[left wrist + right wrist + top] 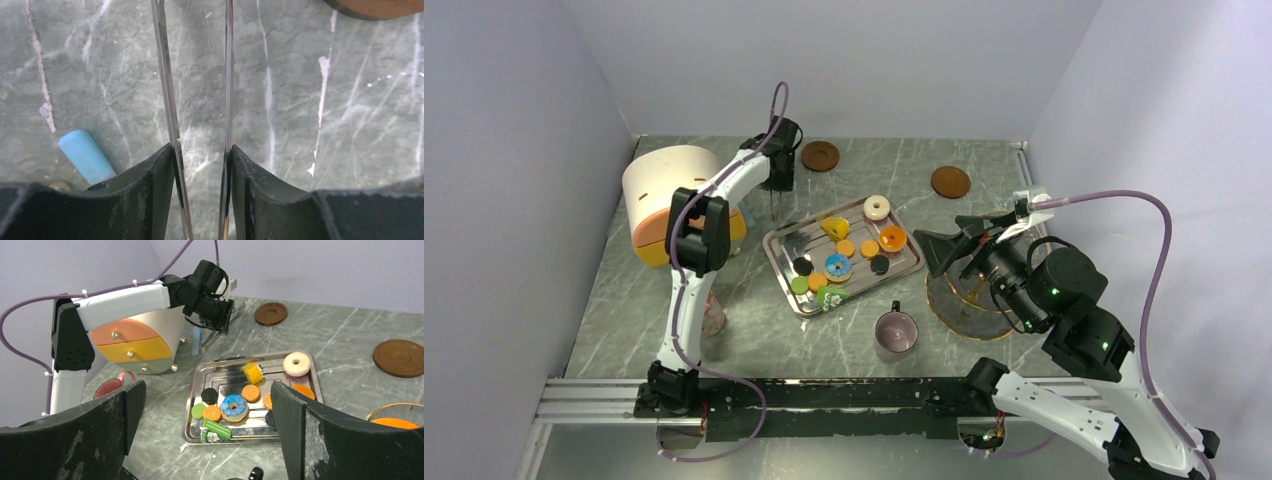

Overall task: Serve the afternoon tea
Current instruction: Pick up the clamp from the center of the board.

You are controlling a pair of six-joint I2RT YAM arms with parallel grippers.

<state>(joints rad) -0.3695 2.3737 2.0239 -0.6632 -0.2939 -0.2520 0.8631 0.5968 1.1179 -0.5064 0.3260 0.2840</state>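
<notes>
The treats lie on a steel tray (779, 245): a cream ring (876, 207), a blue donut (837, 265), orange biscuits (869, 248), black ones (802, 266) and a green one (799, 285). The metallic mug (895, 333) stands on the table in front of the tray. My left gripper (776, 188) hovers behind the tray's left corner, shut on thin metal tongs (167, 90) that point down at bare table. My right gripper (954, 250) hangs open to the right of the tray, with nothing between its fingers (295, 415); through it I see the tray (196, 390) and the blue donut (234, 407).
A white cabinet with orange and yellow drawers (669, 205) stands at the back left. Two brown coasters (820, 156) (950, 181) lie at the back. A gold-rimmed glass plate (964, 305) sits under my right arm. A mug with a red inside (712, 318) is beside the left arm. A light blue stick (87, 156) lies near the tongs.
</notes>
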